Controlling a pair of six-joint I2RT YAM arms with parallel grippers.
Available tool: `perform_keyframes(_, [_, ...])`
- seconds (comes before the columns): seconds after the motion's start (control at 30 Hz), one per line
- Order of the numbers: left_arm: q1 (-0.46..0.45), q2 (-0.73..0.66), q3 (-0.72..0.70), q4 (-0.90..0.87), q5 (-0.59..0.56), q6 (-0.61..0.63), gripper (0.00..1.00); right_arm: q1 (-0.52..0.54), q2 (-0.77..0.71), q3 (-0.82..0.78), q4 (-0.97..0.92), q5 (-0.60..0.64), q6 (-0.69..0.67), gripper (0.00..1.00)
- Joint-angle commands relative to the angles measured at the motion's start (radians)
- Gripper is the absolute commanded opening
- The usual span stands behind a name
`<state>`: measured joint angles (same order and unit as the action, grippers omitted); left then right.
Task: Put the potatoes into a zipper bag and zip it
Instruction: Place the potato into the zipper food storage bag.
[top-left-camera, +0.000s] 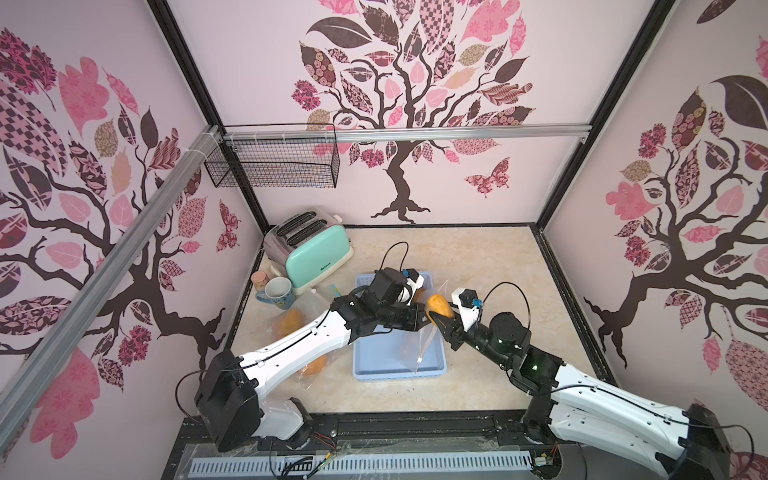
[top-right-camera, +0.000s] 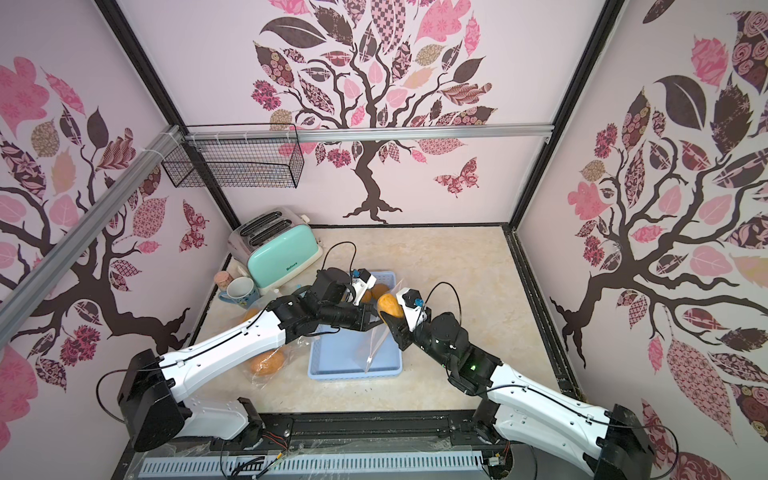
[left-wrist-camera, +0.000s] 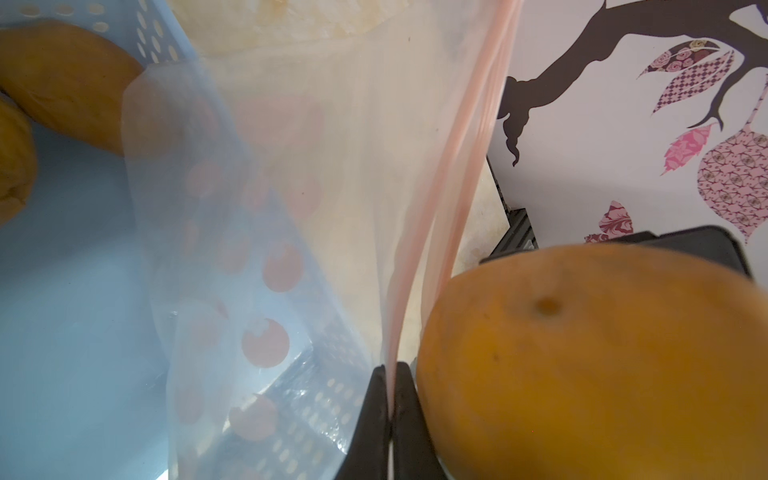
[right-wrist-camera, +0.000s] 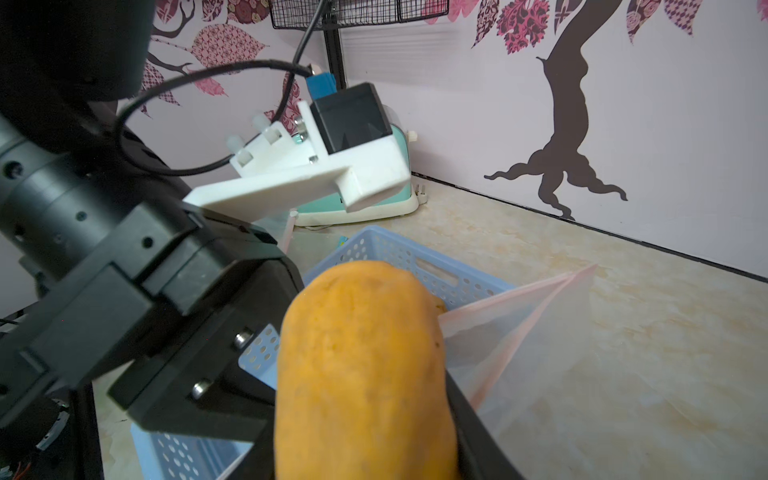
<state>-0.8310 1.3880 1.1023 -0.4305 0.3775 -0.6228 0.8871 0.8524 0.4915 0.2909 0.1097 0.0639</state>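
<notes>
1 potato (top-left-camera: 439, 305) clamped in right tool (top-left-camera: 444, 322), raised over right rim of blue basket (top-left-camera: 399, 376), far half, just beside mouth of zipper bag (right-wrist-camera: 536, 328). Not in bag yet.

Left tool (left-wrist-camera: 391, 370) shut tight on pink zip strip (left-wrist-camera: 469, 166) at one end of bag mouth. Bag hanging from that pinch, lower edge down in basket per both top views. Mouth only a narrow V in right wrist view: strips meeting at far end, apart toward the pinch.

At least 2 more potatoes (left-wrist-camera: 62, 79) loose in basket. Second clear bag (top-left-camera: 311, 303) w/ potatoes on table (top-left-camera: 478, 266), under left arm, left of basket.

Step, as judged: approach for insertion. Zipping not begun.

Risks from here:
- Mouth prob. too narrow. Likely to catch rim & shove bag aside instead of entering. Cause: single-pt hold, nothing spreading the strips.
- Strip pulled out of left pinch if potato wt lands on film.
- Potato v. close to left tool in left wrist view; contact poss. on the way in.
- Early release = drop into basket or onto table.
</notes>
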Motion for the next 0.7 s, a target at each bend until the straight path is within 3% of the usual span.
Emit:
perform_keyframes(0.0, [-0.005, -0.040, 0.057, -0.005, -0.030, 0.026, 0.00, 0.002, 0.036, 0.020, -0.115, 0.015, -0.004, 0.40])
perform_keyframes(0.47, [-0.005, -0.070, 0.052, -0.013, -0.071, 0.033, 0.00, 0.001, 0.130, 0.135, -0.279, -0.071, 0.014, 0.43])
perform_keyframes(0.67, [-0.006, -0.037, 0.109, -0.058, -0.051, 0.069, 0.00, 0.001, 0.217, 0.277, -0.422, -0.054, 0.121, 0.45])
